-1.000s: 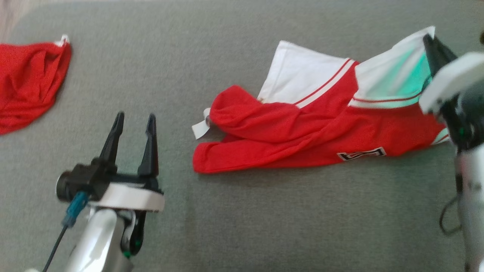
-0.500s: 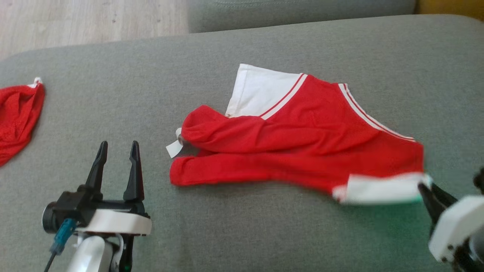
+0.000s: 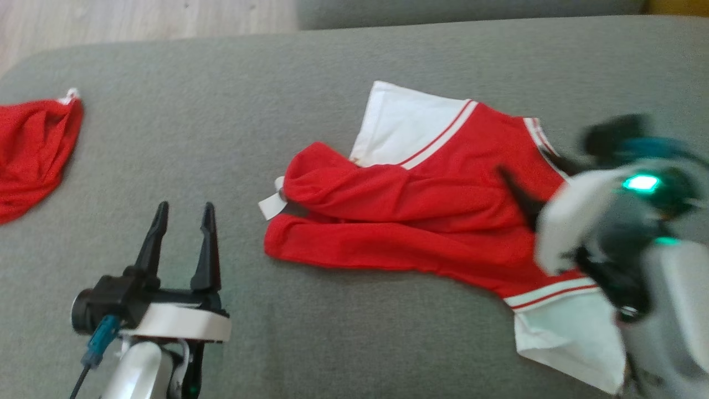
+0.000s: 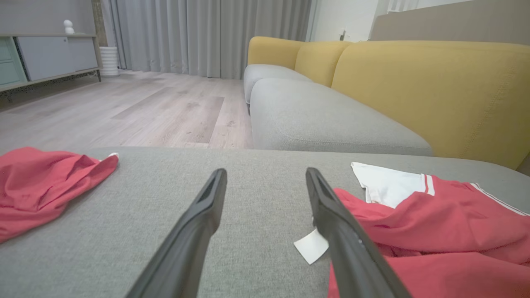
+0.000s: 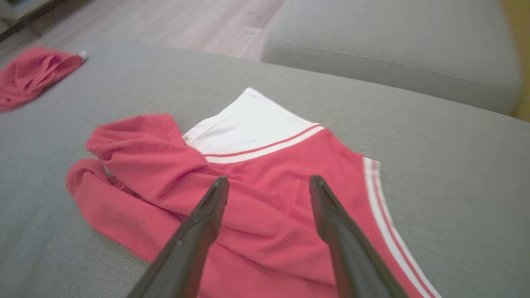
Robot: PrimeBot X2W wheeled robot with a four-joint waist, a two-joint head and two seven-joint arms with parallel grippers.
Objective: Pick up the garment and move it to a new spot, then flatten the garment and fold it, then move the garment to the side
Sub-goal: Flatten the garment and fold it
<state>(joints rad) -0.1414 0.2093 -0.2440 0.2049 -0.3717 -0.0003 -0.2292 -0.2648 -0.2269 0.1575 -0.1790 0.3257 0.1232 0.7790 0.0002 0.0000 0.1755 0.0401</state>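
Observation:
A red garment (image 3: 415, 221) with white panels lies crumpled on the grey cushion (image 3: 221, 111), with a white tag (image 3: 273, 205) at its left end. One white panel (image 3: 570, 338) lies spread at the front right. My right gripper (image 3: 523, 160), blurred in the head view, hovers open above the garment's right half. In the right wrist view this right gripper (image 5: 268, 178) has its fingers apart over the red cloth (image 5: 269, 198), holding nothing. My left gripper (image 3: 184, 206) stands open to the garment's left, clear of it. From the left wrist, the left gripper (image 4: 266, 171) has the garment (image 4: 434, 231) on its right.
A second red garment (image 3: 33, 149) lies bunched at the cushion's far left edge. Beyond the cushion are a grey sofa seat (image 4: 323, 120) with yellow backrests (image 4: 414, 82) and a wooden floor (image 4: 145, 107).
My right gripper dragged the garment's white edge from the far right to the front right, let it go, and now hovers open over the red cloth. The head camera also shifted.

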